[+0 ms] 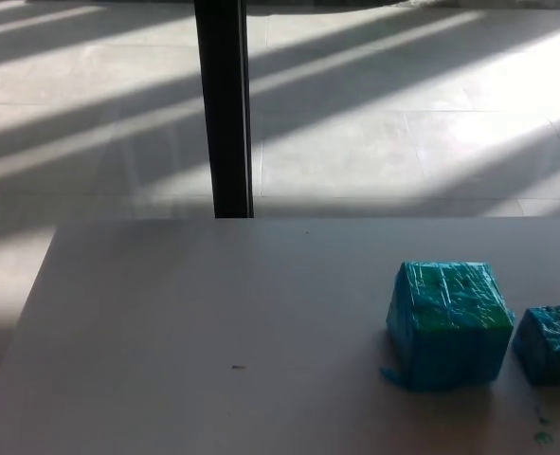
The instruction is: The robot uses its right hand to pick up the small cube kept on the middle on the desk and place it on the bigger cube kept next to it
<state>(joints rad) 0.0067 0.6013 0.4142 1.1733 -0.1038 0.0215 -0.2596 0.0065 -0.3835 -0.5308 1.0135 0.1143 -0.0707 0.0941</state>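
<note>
Neither of your robot's hands shows in the head view, so you cannot tell from here whether their fingers are spread or closed, and nothing on the desk is being held.

What you do have before you is the pale desk (213, 313), its top mostly bare and in shade. The small cube (551, 343) sits at the far right, partly cut off by the picture's edge, wrapped in shiny blue film. Just beside it, on its left, stands the bigger cube (447, 324), wrapped in blue with green on its top face; a narrow gap separates the two, so they are near but apart. Both rest flat on the desk.

Beyond the desk's far edge you see a tiled floor (403, 133) striped with sunlight, and a dark upright post (223, 104) rising behind the desk.
</note>
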